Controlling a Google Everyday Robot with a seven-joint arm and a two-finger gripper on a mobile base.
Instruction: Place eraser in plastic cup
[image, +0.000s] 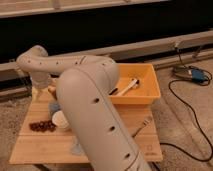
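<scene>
My arm fills the middle of the view and bends left over the wooden table (140, 142). Its wrist drops toward the table's far left corner, where the gripper (42, 91) hangs well above the wood. A white plastic cup (60, 120) stands upright at the front left, partly behind my arm and a little in front of the gripper. I cannot pick out the eraser; it may be in the gripper or behind the arm.
A yellow bin (150, 95) with a white utensil (128, 86) sits at the back right. Dark red pieces (42, 126) lie left of the cup, and a blue object (53, 106) lies behind it. A fork (142, 125) lies at the right. A blue device (194, 75) with a cable lies on the floor.
</scene>
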